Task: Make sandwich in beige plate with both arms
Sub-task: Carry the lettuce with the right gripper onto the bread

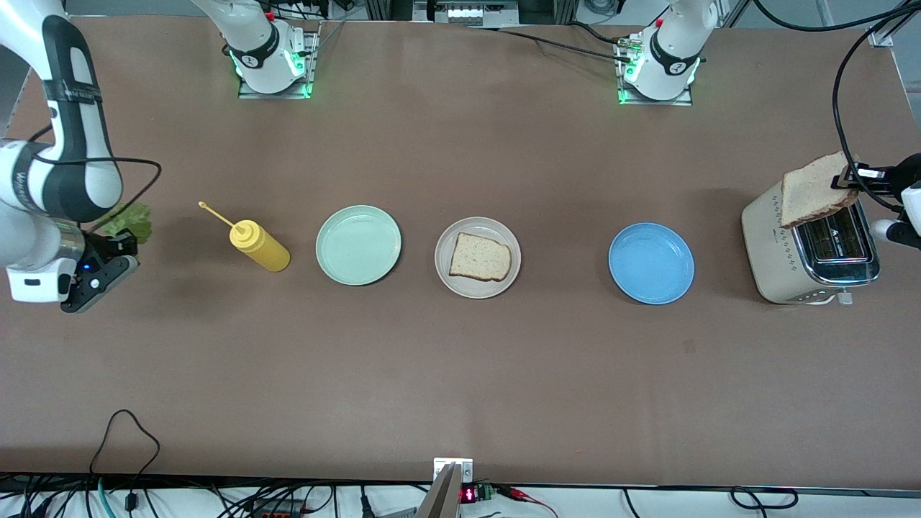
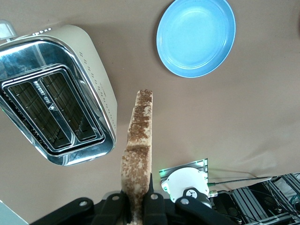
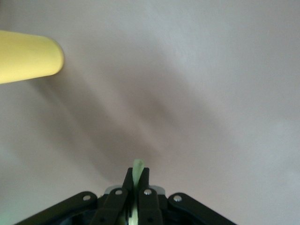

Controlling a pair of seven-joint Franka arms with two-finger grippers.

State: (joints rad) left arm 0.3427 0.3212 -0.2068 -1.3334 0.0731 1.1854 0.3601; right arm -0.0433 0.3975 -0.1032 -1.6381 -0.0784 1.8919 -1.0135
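Bread slice (image 1: pixel 481 257) lies on the beige plate (image 1: pixel 442 270) mid-desk. Left gripper (image 2: pixel 137 206) fingers clamp a second bread slice (image 2: pixel 138 150) over the toaster (image 1: pixel 770 244); right gripper (image 3: pixel 136 197) fingers pinch a lettuce leaf (image 1: pixel 129 221) beside the mustard bottle (image 1: pixel 260 246).

No lettering on anything here can be read

A row of obstacles crosses the middle of the counter (image 1: pixel 460 374): mustard bottle (image 1: pixel 260 245) toward the right arm's end, mint plate (image 1: pixel 358 244), beige plate (image 1: pixel 478 257) with a bread slice (image 1: pixel 481 257), blue plate (image 1: pixel 651 262), and toaster (image 1: pixel 809 248) at the left arm's end. The plates lie low with bare gaps between them; only the bottle and toaster stand tall. Nearer the camera, and between the row and the bases, the counter lies open.
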